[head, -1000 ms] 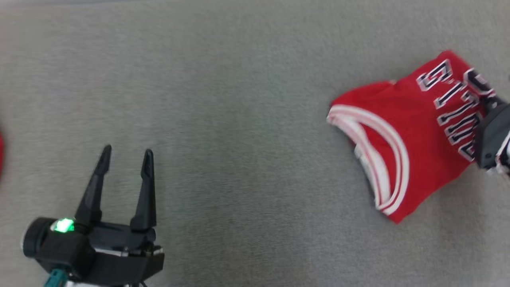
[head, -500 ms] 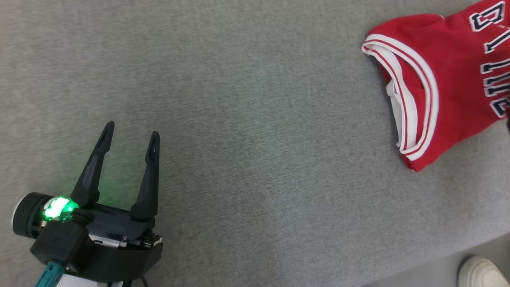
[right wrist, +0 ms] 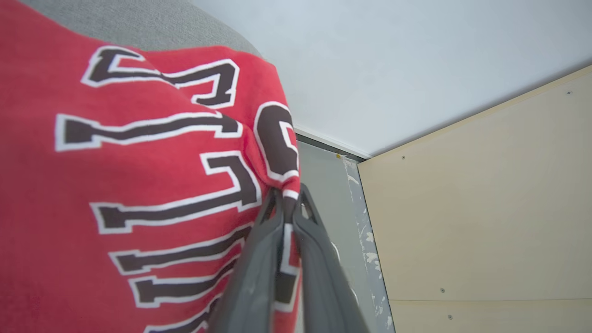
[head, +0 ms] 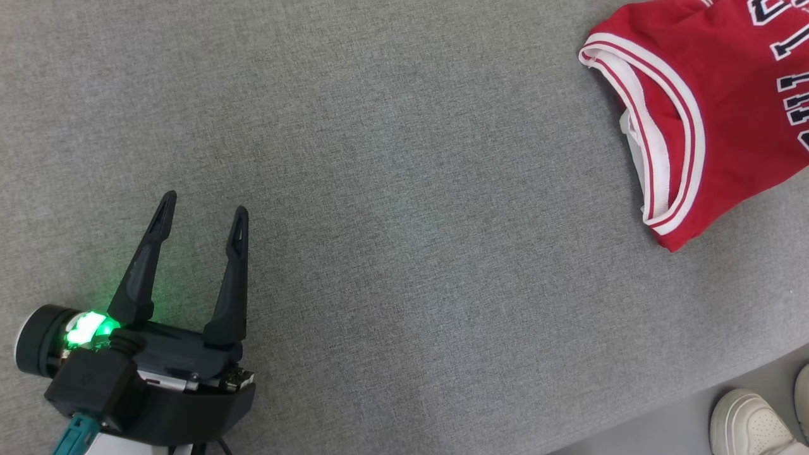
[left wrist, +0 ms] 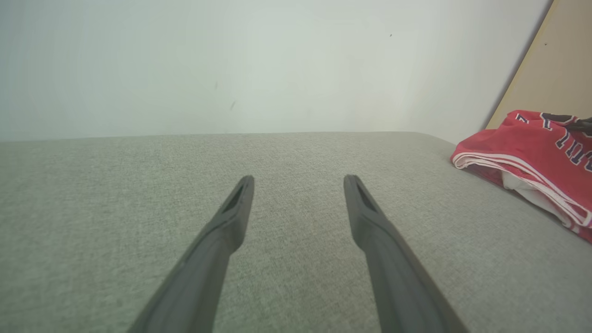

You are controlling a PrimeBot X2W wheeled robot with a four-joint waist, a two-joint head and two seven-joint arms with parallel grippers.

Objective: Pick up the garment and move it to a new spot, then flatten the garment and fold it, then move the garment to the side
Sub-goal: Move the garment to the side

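Observation:
The garment, a red jersey with white trim and dark letters, lies folded at the far right of the grey surface. It also shows at the right edge of the left wrist view as the garment. My right gripper is shut on the garment, pinching its edge between the two fingers. At the lower left of the head view my left gripper stands open over bare fabric, far from the jersey. In its own view the left gripper holds nothing.
The grey surface's front edge runs across the lower right corner of the head view. Beyond that edge are a person's white shoes on the floor. A pale wall and a beige panel stand behind the surface.
The head camera has swung, so the jersey now sits higher and further right in the picture and the shoes have come into view. The left gripper stays open.

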